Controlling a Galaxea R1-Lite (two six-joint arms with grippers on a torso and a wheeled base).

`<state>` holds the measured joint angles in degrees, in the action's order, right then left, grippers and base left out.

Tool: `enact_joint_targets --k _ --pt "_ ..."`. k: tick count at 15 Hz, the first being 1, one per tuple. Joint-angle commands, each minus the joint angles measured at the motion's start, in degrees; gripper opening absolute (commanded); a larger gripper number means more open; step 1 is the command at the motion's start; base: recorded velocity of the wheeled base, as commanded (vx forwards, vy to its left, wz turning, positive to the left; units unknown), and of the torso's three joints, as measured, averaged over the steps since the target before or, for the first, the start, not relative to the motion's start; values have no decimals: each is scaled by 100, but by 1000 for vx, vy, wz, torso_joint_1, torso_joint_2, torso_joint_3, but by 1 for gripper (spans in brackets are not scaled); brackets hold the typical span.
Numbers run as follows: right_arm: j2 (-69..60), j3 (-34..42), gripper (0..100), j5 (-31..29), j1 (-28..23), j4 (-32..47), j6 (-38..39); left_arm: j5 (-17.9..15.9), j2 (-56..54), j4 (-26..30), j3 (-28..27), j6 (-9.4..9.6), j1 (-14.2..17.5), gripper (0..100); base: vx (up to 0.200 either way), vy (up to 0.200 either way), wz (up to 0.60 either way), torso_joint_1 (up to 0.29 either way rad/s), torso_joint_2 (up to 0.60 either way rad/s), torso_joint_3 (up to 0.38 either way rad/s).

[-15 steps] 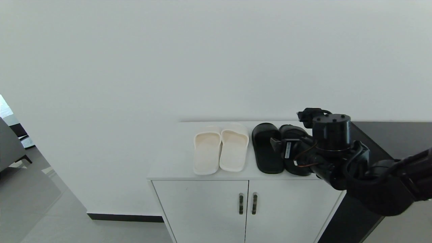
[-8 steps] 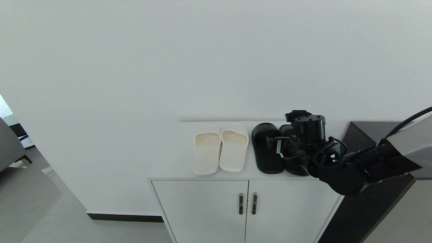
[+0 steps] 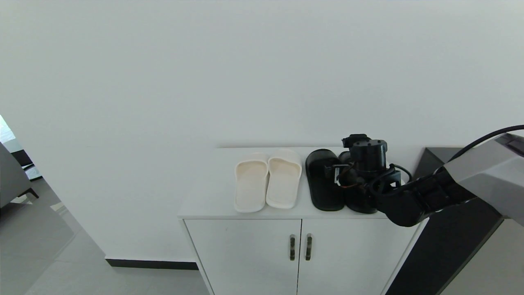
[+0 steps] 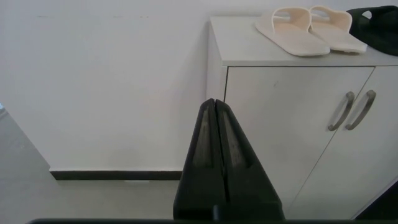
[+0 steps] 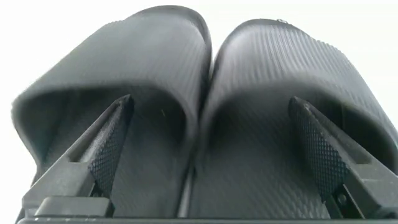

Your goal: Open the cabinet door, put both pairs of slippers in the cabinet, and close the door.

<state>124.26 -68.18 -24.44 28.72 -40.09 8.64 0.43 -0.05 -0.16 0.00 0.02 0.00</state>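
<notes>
The left gripper [image 4: 215, 155], pressed together, hangs well short of the shut cabinet [image 3: 245, 254]. On its top, beside the white slippers [image 3: 266, 184], the right gripper [image 5: 210, 106] is spread astride the black slippers [image 3: 323, 192]. An uneven squeeze could let one slip free, and no door is open.

The right arm [image 3: 413, 200] comes in from the right side of the cabinet [image 3: 241, 250]. Its wrist [image 3: 368, 153] stands over the right end of the cabinet's top, and the right pincer [image 5: 208, 118] is low above that top, its fingers [image 5: 109, 146] spread wide. The left pincer [image 4: 215, 109] hangs apart from the cabinet, level with the doors, aimed at the left front corner, fingers pressed together.
</notes>
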Motion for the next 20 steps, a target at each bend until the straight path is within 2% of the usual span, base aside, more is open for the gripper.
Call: enact_joint_targets --k 1,3,4,9,11,13,15,18,20 --pt "230 -301 100 10 -24 10 -12 1 5 -2 0 -2 0 0 0 0 0 0 0 0" --pt "380 -521 100 10 -24 10 -12 1 5 -2 0 -2 0 0 0 0 0 0 0 0" --pt "433 -609 0 10 -24 10 -12 1 5 -2 0 -2 0 0 0 0 0 0 0 0" --pt "362 -749 0 10 -33 142 6 1 5 -2 0 -11 0 0 0 0 0 0 0 0" --pt "-7 -503 0 27 -33 142 15 1 5 -2 0 -11 0 0 0 0 0 0 0 0" --pt "-851 59 0 150 81 151 -12 10 5 -2 0 -2 0 0 0 0 0 0 0 0" --pt "-1650 745 0 713 274 160 6 19 5 -2 0 -2 0 0 0 0 0 0 0 0" --pt "-2811 2380 0 1926 969 160 6 10 5 -2 0 6 0 0 0 0 0 0 0 0" --pt "-3294 2846 0 2277 1259 169 23 1 5 -2 0 15 0 0 0 0 0 0 0 0"
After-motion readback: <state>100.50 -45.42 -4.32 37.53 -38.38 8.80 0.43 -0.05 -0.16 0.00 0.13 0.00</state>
